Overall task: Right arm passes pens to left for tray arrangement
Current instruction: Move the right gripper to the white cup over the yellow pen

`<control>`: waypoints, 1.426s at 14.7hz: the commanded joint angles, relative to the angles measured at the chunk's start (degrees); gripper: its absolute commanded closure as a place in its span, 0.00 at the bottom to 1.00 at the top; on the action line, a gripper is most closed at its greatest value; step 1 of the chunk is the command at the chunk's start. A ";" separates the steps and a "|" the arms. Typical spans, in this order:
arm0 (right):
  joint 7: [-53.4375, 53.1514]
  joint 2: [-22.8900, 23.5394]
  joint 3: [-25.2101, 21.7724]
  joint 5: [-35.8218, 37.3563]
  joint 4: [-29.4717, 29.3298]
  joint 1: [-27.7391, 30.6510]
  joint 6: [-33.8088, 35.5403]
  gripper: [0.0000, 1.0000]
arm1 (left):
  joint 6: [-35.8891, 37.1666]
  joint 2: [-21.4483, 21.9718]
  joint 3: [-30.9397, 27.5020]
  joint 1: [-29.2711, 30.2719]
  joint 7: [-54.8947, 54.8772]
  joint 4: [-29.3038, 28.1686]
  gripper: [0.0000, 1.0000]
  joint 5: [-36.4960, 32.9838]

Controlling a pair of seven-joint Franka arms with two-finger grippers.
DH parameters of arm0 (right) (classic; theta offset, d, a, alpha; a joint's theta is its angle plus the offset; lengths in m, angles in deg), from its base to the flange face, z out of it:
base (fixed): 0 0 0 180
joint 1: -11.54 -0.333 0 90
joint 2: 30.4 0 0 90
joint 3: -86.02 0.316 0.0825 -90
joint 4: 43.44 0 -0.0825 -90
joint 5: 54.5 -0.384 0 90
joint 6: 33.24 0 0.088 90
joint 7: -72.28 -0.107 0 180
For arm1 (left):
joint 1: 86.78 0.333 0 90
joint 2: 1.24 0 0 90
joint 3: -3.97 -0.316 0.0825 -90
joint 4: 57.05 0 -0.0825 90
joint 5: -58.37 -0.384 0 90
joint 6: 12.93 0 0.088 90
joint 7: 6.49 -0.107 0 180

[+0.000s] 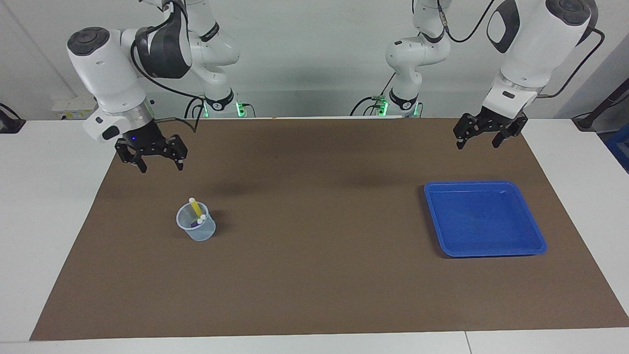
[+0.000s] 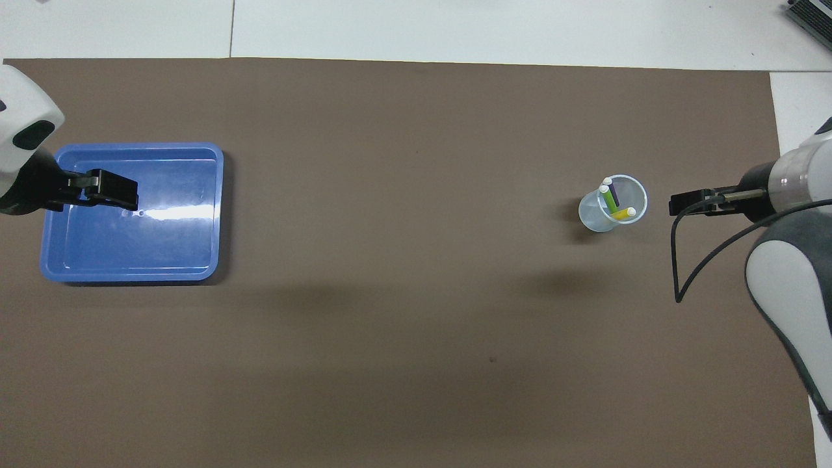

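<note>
Three marker pens, one yellow [image 1: 196, 208], one green [image 2: 608, 198] and one purple [image 2: 613, 193], stand slanted, pale caps up, in a small clear plastic cup [image 1: 196, 226] toward the right arm's end of the table. The bright blue tray [image 1: 484, 218] lies well apart from them, toward the left arm's end, with nothing in it. Both rest on a brown mat [image 1: 314, 255] covering most of a white tabletop [image 1: 44, 206], whose bare margins show at both ends and along the edge farthest from the robots. The right gripper [image 1: 157, 164] hangs in the air over the mat, short of the cup, fingers spread apart and holding nothing. The left gripper [image 1: 479, 140] waits above the mat, fingers likewise apart and empty; from overhead it overlaps the tray. A pale wall [image 1: 314, 59] backs the two arm bases, where green lights [image 1: 239, 109] glow.
</note>
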 commanded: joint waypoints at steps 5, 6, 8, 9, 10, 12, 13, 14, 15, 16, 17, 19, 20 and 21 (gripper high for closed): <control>7.48 3.28 0.42 -0.79 1.58 -0.19 -2.58 0.04 | 0.30 0.92 -0.20 -0.15 -0.05 -0.98 0.00 -0.87; 8.98 3.98 0.33 -0.79 1.58 -0.10 -2.58 0.04 | 0.30 0.92 -0.20 -0.15 -0.05 -0.98 0.00 -0.86; 9.70 5.48 0.33 -0.79 1.58 -0.10 -4.41 0.04 | 0.30 0.92 -0.20 -0.15 -0.05 -0.98 0.00 -0.95; 9.70 6.01 0.33 -0.79 1.76 -0.10 -6.51 0.06 | 0.30 0.92 -0.20 -0.15 -0.05 -0.98 0.00 -0.87; 9.79 6.62 0.42 -0.79 1.76 -0.10 -8.19 0.17 | 0.30 0.92 -0.20 -0.15 -0.05 -0.89 0.00 -0.86; 9.61 8.02 0.51 -0.79 1.85 -0.28 -11.09 0.22 | 0.30 0.92 -0.20 -0.15 -0.05 -0.89 0.00 -0.87; 9.61 8.82 0.51 -0.79 1.76 -0.28 -12.15 0.23 | 0.30 0.92 -0.20 -0.15 -0.05 -0.89 0.00 -0.95; 9.53 9.26 0.51 -0.79 1.85 -0.28 -12.85 0.24 | 0.30 0.92 -0.20 -0.15 -0.05 -0.98 0.00 -0.87; 9.18 9.44 0.59 -0.79 1.76 -0.36 -12.95 0.26 | 0.30 0.92 -0.20 -0.15 -0.05 -0.89 0.00 -0.86; 8.91 9.61 0.68 -0.88 1.67 -1.06 -12.95 0.26 | 0.30 0.92 -0.20 -0.15 -0.05 -0.98 0.00 -0.86; 8.48 9.61 0.60 -0.88 1.59 -2.20 -13.12 0.26 | 0.38 0.92 -0.20 -0.15 -0.05 -0.89 0.00 -0.86; 4.10 9.70 0.68 -0.88 1.32 -3.78 -13.30 0.26 | 0.38 0.92 -0.19 -0.15 -0.05 -0.89 0.00 -0.86; 1.81 9.79 0.60 -0.88 1.23 -5.01 -13.30 0.26 | 0.30 0.92 -0.20 -0.15 -0.05 -0.98 0.00 -0.86; 1.01 10.23 0.68 -0.88 1.15 -5.37 -13.30 0.26 | 0.30 0.92 -0.20 -0.15 -0.05 -0.98 0.00 -0.95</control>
